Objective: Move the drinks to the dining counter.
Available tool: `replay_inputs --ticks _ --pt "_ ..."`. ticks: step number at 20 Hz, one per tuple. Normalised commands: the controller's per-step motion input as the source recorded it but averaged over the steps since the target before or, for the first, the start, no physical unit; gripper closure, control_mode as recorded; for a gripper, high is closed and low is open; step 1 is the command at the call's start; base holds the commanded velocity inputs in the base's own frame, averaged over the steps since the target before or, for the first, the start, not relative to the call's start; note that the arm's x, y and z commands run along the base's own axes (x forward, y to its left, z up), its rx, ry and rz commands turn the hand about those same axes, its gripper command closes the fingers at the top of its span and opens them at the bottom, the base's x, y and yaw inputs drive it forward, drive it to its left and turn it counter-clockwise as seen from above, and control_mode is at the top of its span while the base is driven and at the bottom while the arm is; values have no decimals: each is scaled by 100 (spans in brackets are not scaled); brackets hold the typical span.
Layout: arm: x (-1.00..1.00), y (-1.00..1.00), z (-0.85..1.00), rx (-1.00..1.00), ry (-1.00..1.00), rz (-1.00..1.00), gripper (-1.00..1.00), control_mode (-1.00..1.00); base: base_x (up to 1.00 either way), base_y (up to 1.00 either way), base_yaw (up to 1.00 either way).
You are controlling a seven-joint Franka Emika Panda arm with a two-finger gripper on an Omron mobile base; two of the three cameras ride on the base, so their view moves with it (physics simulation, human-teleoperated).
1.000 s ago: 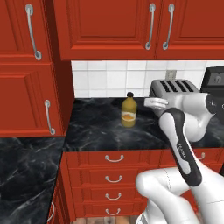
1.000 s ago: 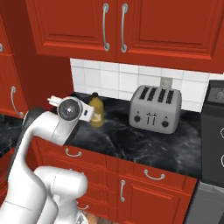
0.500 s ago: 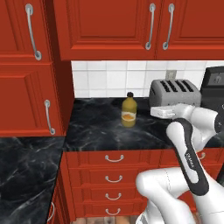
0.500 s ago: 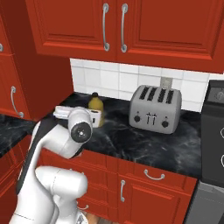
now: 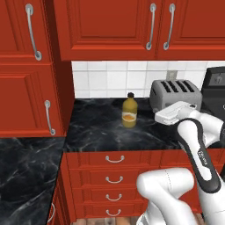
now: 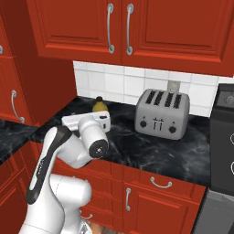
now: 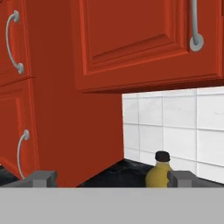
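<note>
A: Worktop (image 5: 101, 132) first, toaster (image 5: 176, 94) right. How should the gripper (image 7: 109, 178) go in?

B: Jaws are apart, nothing held. I'd level it and centre on the juice bottle (image 5: 128, 110), about midway back on the worktop, left of the toaster. Tall, amber, dark cap, pale label.

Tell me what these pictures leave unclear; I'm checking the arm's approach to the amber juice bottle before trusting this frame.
- Tall amber-yellow juice bottle: in the right base view the white arm's wrist hides everything but its cap and shoulder; in the hand view the grey band cuts off its lower body.
- Gripper: the tips look spread in the hand view, most of each finger is cut off.
- Silver toaster: the arm covers its lower front in the left base view.
</note>
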Motion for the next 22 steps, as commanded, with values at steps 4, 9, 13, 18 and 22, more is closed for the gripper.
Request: replay_inputs --ticks 4,9,13,18,22 --pt "3 0 0 0 0 0 -100 -100 0 0 0" --pt "22 0 0 0 0 0 -100 -100 0 0 0" --pt "62 0 -17 -2 0 0 -100 -100 0 0 0" --pt "64 0 -14 -1 0 0 -100 -100 0 0 0" --pt "41 0 -14 0 -3 0 -100 -100 0 0 0"
